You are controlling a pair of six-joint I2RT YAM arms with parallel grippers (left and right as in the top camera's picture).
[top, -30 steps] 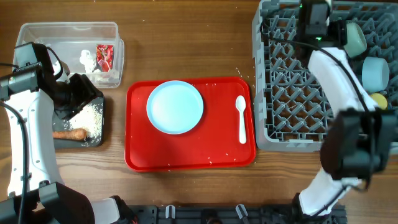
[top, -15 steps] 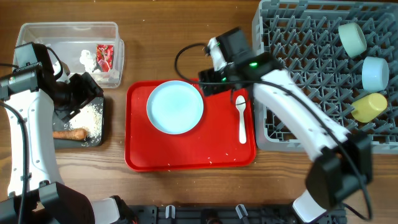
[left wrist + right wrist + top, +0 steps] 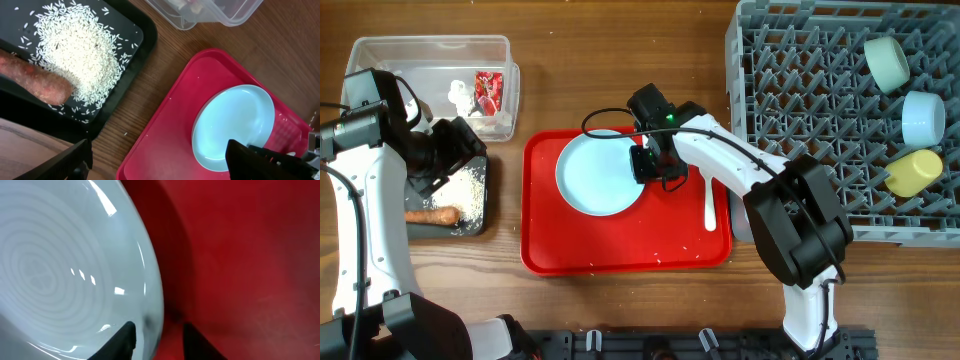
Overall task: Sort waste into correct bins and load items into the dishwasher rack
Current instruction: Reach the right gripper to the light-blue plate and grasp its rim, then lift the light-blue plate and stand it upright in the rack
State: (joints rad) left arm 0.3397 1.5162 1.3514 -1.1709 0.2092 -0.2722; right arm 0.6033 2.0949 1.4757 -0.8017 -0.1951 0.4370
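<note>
The pale-blue plate [image 3: 595, 175] lies on the red tray [image 3: 620, 250], with the white spoon [image 3: 708, 195] to its right. My right gripper [image 3: 648, 165] is closing, its fingers [image 3: 162, 340] straddling the plate's right rim [image 3: 60, 270]. My left gripper [image 3: 445, 150] is open and empty [image 3: 160, 165] over the black tray [image 3: 475, 225], which holds the carrot [image 3: 432, 214] and rice [image 3: 465, 190]. The clear tub [image 3: 430, 55] holds the tissue [image 3: 460, 97] and wrapper [image 3: 487, 90]. The grey rack [image 3: 820, 120] holds the green bowl [image 3: 887, 60], blue bowl [image 3: 923, 115] and yellow cup [image 3: 912, 172].
Stray rice grains lie on the red tray and on the wood around it. The rack stands close against the red tray's right edge. The left wrist view shows the plate [image 3: 235, 125], the carrot [image 3: 35, 82] and the rice [image 3: 80, 45].
My right arm has swung from the rack's back left across to the red tray and come down at the plate's right rim. The left arm has not moved.
</note>
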